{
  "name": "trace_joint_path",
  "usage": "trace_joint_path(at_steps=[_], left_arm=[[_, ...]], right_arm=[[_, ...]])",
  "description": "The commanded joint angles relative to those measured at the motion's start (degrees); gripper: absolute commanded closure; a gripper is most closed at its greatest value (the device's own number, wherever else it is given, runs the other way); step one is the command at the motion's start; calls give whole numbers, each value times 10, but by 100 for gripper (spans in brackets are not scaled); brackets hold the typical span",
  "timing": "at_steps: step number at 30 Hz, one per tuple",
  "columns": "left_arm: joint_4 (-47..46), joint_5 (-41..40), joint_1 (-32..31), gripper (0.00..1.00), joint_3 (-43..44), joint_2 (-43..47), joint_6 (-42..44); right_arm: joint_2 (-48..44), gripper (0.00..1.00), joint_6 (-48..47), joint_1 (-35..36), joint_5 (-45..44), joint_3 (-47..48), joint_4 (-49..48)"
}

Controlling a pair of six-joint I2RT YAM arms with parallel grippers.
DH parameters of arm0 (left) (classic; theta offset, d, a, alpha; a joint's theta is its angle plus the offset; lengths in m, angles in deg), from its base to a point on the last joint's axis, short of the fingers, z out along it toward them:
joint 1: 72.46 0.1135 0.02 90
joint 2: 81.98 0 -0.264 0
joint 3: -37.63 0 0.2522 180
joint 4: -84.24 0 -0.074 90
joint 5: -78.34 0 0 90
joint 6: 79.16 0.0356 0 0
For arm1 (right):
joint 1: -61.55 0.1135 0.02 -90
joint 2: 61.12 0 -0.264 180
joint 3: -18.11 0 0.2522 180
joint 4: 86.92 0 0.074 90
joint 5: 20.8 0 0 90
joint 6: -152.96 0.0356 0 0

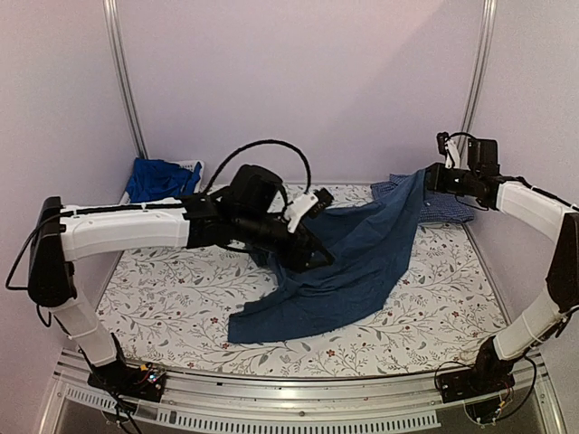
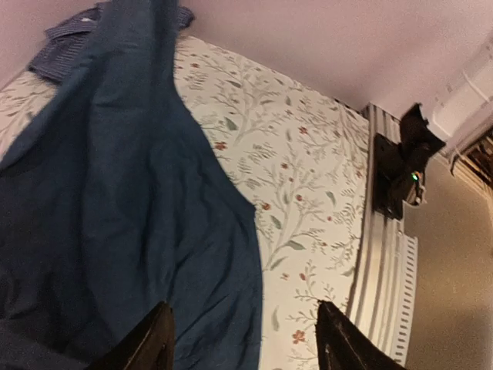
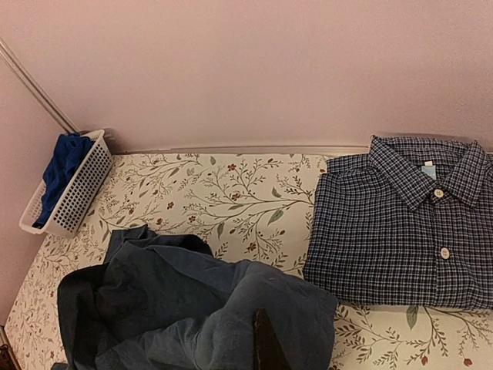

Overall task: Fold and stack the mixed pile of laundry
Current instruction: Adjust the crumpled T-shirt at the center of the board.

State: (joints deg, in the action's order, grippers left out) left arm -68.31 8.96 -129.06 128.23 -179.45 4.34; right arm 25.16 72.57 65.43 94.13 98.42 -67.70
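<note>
The dark navy T-shirt lies spread over the middle of the table, with one end pulled up to the back right. My right gripper is shut on that raised end; in the right wrist view the cloth bunches round the one finger that shows. My left gripper hovers over the shirt's left part, open and empty; in the left wrist view its fingers straddle the shirt's edge. The folded blue checked shirt lies flat at the back right, also in the top view. A royal-blue garment sits in the basket.
A white mesh basket stands at the back left corner against the wall. The table has a floral cover and a metal rail along its near edge. Walls close in on the left, back and right.
</note>
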Motion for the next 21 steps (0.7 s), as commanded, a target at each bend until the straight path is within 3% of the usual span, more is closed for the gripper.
trace_joint_path(at_steps=[1, 3, 7, 15, 21], left_arm=[[-43, -85, 159, 37, -41, 59, -92], [-22, -133, 203, 34, -44, 42, -111], [8, -150, 263, 29, -17, -32, -141], [1, -127, 266, 25, 101, -202, -118], [60, -139, 245, 45, 123, -278, -112]], right_arm=[[-2, 100, -6, 5, 26, -45, -9], [-11, 100, -3, 5, 26, -72, -13], [-24, 100, 5, 5, 43, -109, -19], [-50, 100, 20, 5, 74, -147, -18], [-61, 100, 24, 5, 71, -140, -11]])
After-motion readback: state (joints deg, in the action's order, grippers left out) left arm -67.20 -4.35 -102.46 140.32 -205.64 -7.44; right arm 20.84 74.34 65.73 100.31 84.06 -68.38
